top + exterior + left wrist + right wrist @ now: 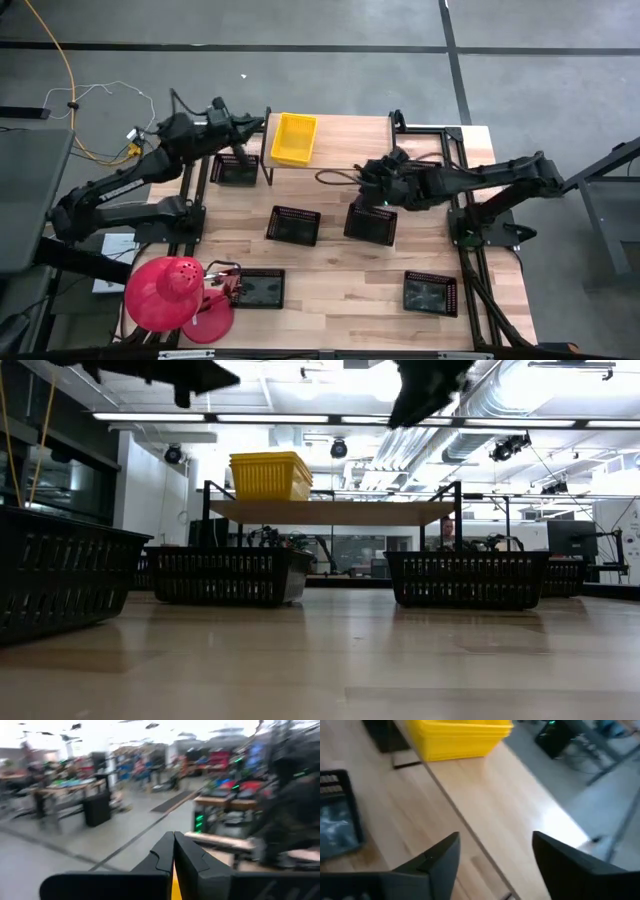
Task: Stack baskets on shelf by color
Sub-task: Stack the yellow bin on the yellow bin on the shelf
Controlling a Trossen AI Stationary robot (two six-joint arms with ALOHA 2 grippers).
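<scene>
On the far half of the big wooden tabletop (pixel 340 280), the low light-wood shelf on black legs (pixel 350 140) carries one bright yellow perforated plastic basket (pixel 293 137) at its left end. Six black baskets wait below, the nearest one (pixel 371 223) under the right gripper (pixel 368 180), fingers spread and empty. Left gripper (pixel 255 124) hovers clenched by the yellow one. Risk: descending off-centre, clipping a rim. The red dome-shaped object (pixel 165 292) sits clear, near left.

Grey concrete floor (pixel 330 25) with dark seams up top, long ceiling light strips (pixel 250 417) glowed, exposed ducting (pixel 490 405) upper right.
</scene>
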